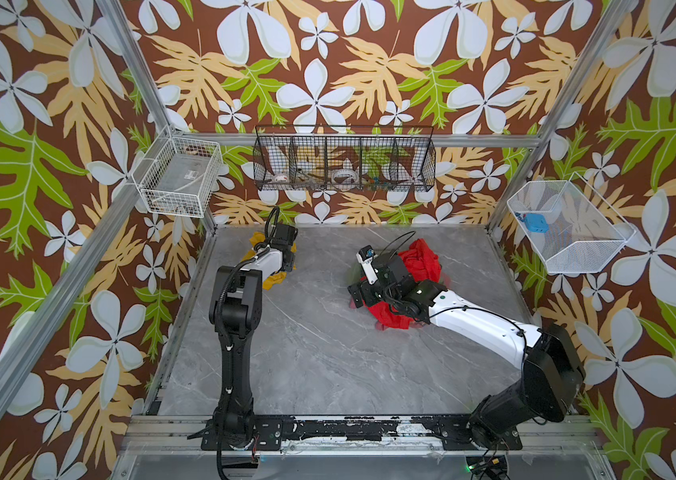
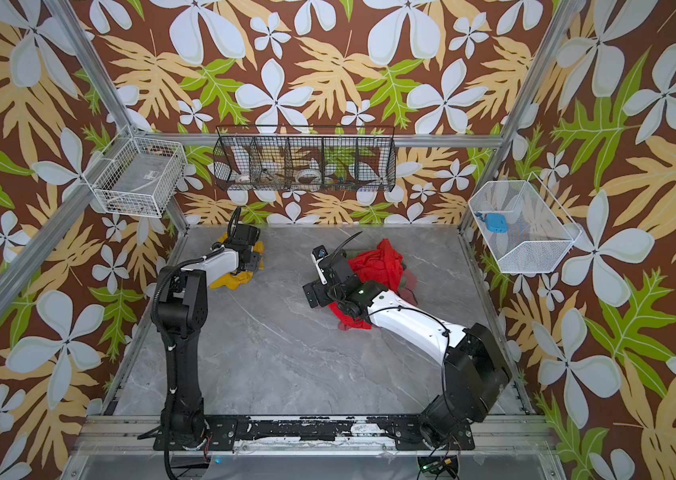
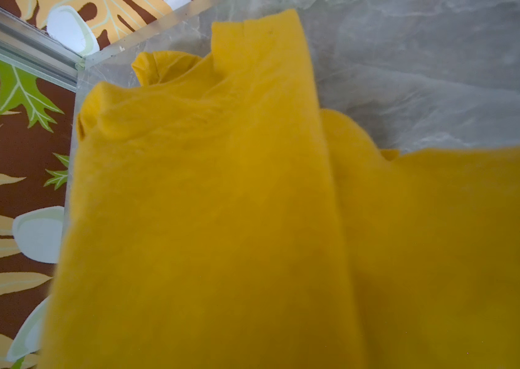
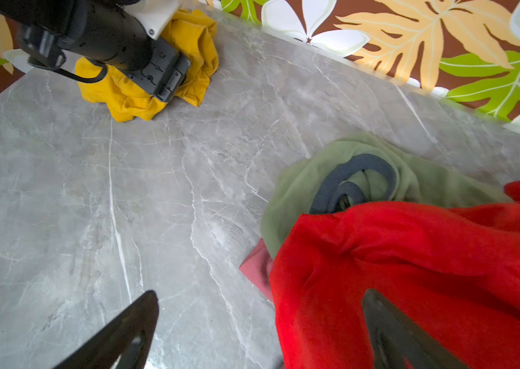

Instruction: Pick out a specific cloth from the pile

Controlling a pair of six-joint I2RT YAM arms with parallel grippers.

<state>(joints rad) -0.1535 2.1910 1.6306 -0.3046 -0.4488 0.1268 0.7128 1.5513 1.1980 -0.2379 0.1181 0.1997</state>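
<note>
Marble table (image 1: 319, 357), black wire basket (image 1: 344, 160)

We see the cloth (image 1: 273, 281) crumpled in the far left corner of the bench (image 1: 311, 357) beneath the left gripper (image 1: 288, 261), well apart from the mostly red pile (image 1: 421, 259) toward the right edge, where the right gripper (image 1: 357, 293) hangs at its left side.

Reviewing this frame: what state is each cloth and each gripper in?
left gripper: down on the yellow cloth, jaws hidden.
right gripper: open, empty, at the edge of the pile.
yellow cloth: crumpled on the table, apart from the pile.
red cloth: bunched on top of the pile.
olive-green cloth: crumpled, partly under the red cloth.
pink cloth: mostly buried, one corner showing.
</note>
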